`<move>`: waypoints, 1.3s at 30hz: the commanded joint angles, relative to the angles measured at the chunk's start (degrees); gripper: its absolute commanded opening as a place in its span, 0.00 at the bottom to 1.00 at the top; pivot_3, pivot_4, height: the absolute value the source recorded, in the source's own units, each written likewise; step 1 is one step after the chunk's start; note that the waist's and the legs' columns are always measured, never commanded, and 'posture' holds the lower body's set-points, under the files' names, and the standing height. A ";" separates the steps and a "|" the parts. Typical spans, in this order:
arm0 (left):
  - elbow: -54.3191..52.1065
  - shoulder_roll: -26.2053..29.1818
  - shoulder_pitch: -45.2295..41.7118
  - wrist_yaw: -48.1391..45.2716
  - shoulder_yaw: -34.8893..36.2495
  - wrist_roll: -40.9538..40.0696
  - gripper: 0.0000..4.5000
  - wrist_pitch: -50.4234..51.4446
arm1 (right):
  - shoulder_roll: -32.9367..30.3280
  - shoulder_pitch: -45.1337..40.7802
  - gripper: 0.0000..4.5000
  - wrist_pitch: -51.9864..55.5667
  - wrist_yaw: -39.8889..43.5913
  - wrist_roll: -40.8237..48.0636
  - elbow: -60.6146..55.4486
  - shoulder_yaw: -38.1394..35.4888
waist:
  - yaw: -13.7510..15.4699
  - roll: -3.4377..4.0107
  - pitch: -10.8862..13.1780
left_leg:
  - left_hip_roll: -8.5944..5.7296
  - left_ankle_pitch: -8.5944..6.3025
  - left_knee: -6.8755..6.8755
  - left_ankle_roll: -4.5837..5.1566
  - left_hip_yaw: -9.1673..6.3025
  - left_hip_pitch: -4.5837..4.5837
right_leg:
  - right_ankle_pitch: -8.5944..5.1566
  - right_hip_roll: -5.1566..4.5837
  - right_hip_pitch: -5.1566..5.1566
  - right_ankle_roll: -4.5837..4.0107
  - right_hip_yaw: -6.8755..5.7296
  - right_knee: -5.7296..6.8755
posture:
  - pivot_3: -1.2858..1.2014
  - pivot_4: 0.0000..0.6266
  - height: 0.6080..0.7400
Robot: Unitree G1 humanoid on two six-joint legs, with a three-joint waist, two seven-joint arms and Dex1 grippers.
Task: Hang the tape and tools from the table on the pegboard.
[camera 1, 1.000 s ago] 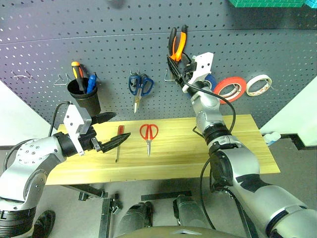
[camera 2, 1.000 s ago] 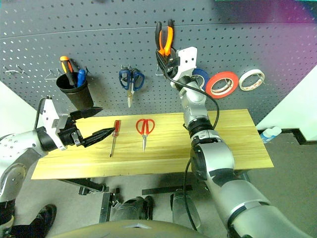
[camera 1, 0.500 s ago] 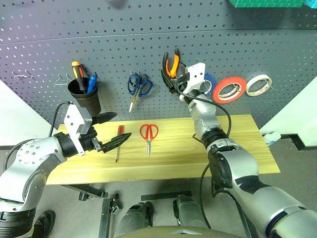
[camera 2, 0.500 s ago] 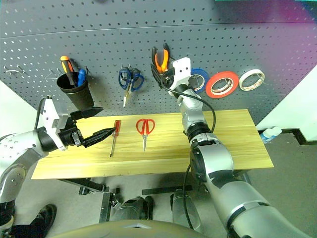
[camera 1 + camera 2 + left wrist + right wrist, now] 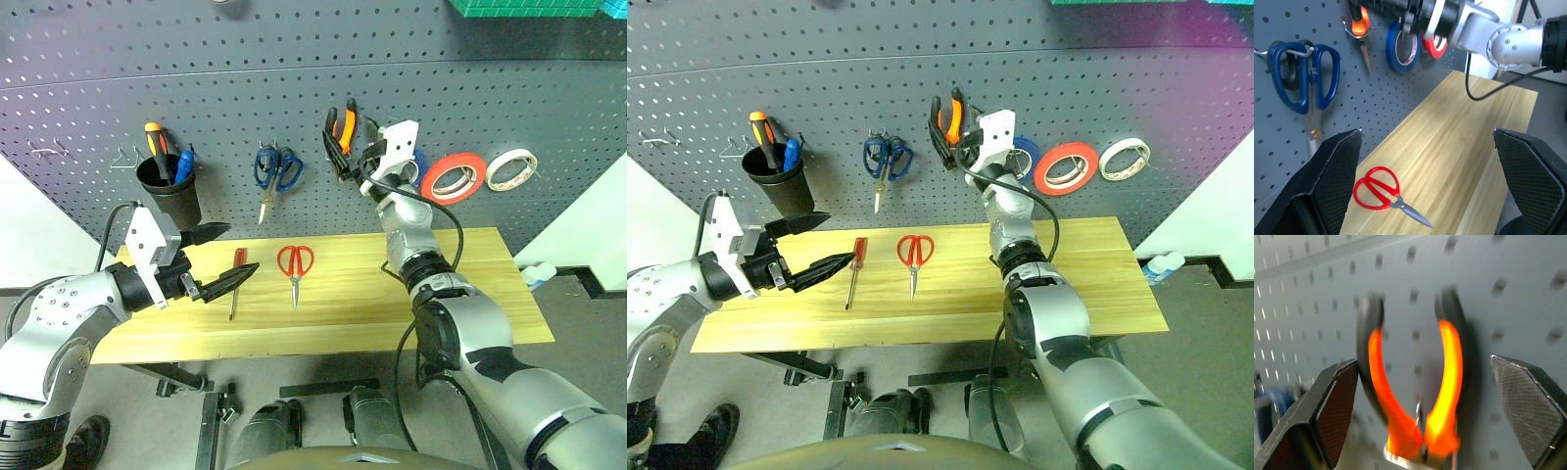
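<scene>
Arm shells: glossy silver-grey rounded housings, with black bands at the joints.
Left gripper [image 5: 217, 258]: two black tapered fingers with cross-hatched inner pads, on a black wrist block carrying a white angular bracket.
Right gripper [image 5: 355, 157]: black fingers under a white angular bracket; textured black pads [image 5: 1528, 404].
Cables: thin black cable looping along each forearm to the wrist.

We have lowered the pliers [image 5: 340, 132] onto the pegboard [image 5: 225, 108] beside the blue tape, and our right gripper [image 5: 361, 162] has let go.
</scene>
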 commanded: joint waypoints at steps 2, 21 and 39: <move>-1.22 1.44 -0.52 -0.51 2.50 -1.12 1.00 0.02 | 0.96 0.84 0.99 1.23 2.50 4.34 -9.61 -0.92 | 0.00 0.00 0.00 | 0.01 0.00 -0.04 0.00 -0.01 0.00 | 0.00 0.00 -0.02 0.00 0.00 -0.01 | 0.47 0.18 1.00; 0.24 0.99 0.69 -1.62 3.24 -0.84 1.00 -1.08 | -7.79 20.67 0.99 41.75 11.46 26.97 -57.19 1.63 | 1.18 0.01 0.01 | 0.03 -0.01 -0.15 0.00 -0.01 -0.05 | -0.02 -0.01 -0.10 -0.01 0.02 -0.09 | 0.45 0.17 1.00; 14.45 -16.66 -6.75 25.96 -14.20 20.68 1.00 9.00 | -39.81 33.58 0.99 59.14 41.47 24.89 -65.68 9.99 | 2.96 -0.08 0.22 | 0.09 -0.23 0.09 0.32 0.03 -0.47 | -0.05 -0.13 0.03 0.02 -0.10 -0.64 | 0.41 0.27 1.00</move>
